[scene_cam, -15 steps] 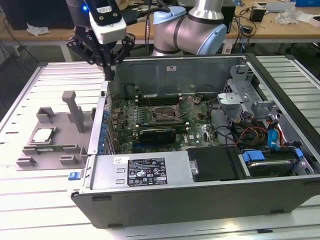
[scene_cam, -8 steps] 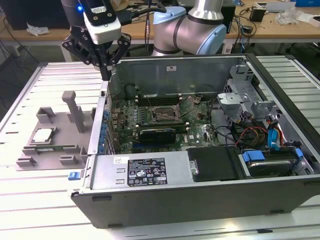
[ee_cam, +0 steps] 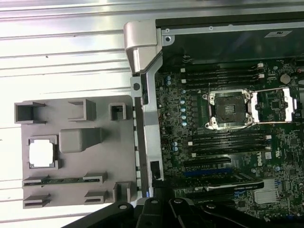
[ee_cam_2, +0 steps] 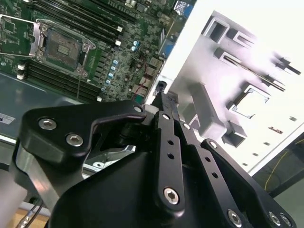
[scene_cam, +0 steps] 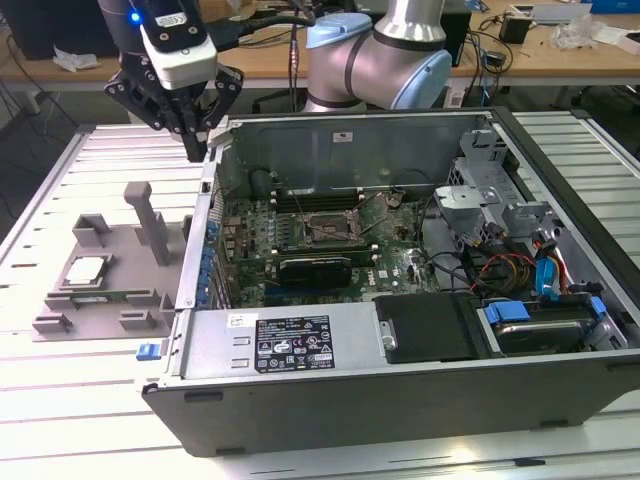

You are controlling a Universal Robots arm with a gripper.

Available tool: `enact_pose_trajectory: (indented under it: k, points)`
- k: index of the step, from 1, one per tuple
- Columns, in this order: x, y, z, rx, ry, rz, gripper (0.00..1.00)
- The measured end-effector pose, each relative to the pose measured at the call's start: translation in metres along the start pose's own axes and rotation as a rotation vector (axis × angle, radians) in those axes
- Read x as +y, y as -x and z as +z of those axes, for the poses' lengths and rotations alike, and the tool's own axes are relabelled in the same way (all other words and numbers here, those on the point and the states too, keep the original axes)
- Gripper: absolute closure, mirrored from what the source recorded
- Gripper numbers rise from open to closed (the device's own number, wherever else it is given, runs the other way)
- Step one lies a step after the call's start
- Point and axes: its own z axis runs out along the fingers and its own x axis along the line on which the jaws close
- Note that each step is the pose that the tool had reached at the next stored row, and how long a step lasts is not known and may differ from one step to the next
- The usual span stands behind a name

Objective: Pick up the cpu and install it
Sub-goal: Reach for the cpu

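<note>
The end effector (scene_cam: pixel 197 152) hangs with its fingers pointing down. In the second wrist view (ee_cam_2: pixel 166 99) its fingertips are drawn narrow, tip against tip, and nothing is held between them. It sits just over the corner of the open computer case (scene_cam: pixel 350 120), above the edge of the case wall nearest the grey fixture. Whether the tips touch that wall cannot be told.

Just beside the end effector, on the side away from the case interior, the grey fixture (scene_cam: pixel 110 285) lies flat on the slatted metal surface (scene_cam: pixel 60 400), its edge close against the case wall. An upright post (scene_cam: pixel 150 215) on the fixture is the part nearest the end effector. The cpu (scene_cam: pixel 85 270) rests further out and lower, well apart from the fingers. It lies in a square pocket of the fixture with its bright metal top facing up, and the first wrist view (ee_cam: pixel 41 153) shows it there as a pale square.

On the other side of the end effector, inside the case, the motherboard socket (scene_cam: pixel 328 230) lies uncovered, a dark square with its metal frame swung aside (ee_cam: pixel 230 107). Memory slots run along both sides of it. A long black expansion card (scene_cam: pixel 315 268) lies just beyond the socket. Past that, a labelled metal box (scene_cam: pixel 280 340) sits along the near case wall. The arm's grey and blue joints (scene_cam: pixel 400 60) stand behind the case.
</note>
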Motion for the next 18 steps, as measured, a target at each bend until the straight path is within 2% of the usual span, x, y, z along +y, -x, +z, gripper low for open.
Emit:
enact_pose_trajectory:
  k: [18]
  points:
    - [-0.0017,-0.0227,-0.0007,-0.0012,0.0002,0.0,0.89]
